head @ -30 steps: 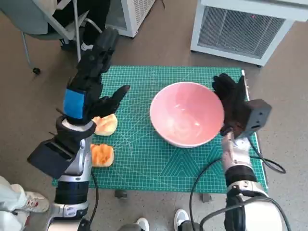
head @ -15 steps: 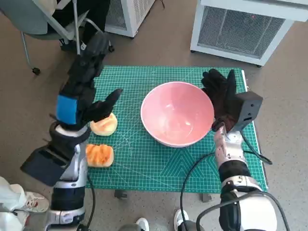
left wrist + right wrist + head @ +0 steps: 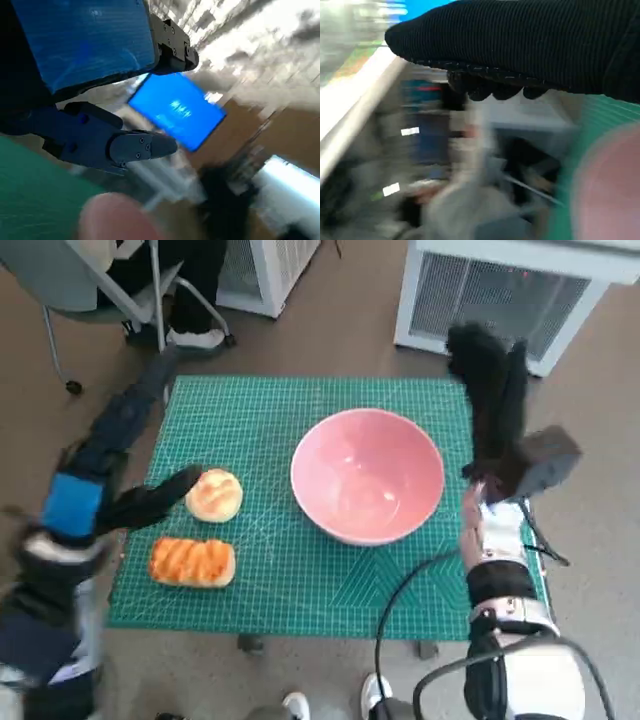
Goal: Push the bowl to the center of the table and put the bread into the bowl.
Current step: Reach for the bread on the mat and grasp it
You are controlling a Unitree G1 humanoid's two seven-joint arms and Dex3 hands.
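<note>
The pink bowl (image 3: 368,475) is seen on the green cutting mat (image 3: 300,580), a little toward the right-hand side of the mat's middle, so the pushing step is judged to be nearly or fully done. Two pieces of bread are placed to the left of the bowl: a round bun (image 3: 214,495) near the bowl, and a long striped loaf (image 3: 193,562) just in front of the bun, closer to the robot, with its long axis lying across the mat from left to right. The left hand (image 3: 110,475) is found just left of the bun, at the mat's left edge; its fingers are spread and nothing is grasped, one finger reaching toward the bun without clear contact. The right hand (image 3: 492,405) is raised beyond the far right side of the bowl, apart from its rim, its fingers extended and nothing held. Both wrist views are blurred, so little can be added from them. The bread is judged to be much nearer to the left hand, and it lies from that hand toward the bowl; the pick is therefore expected from the left hand.
</note>
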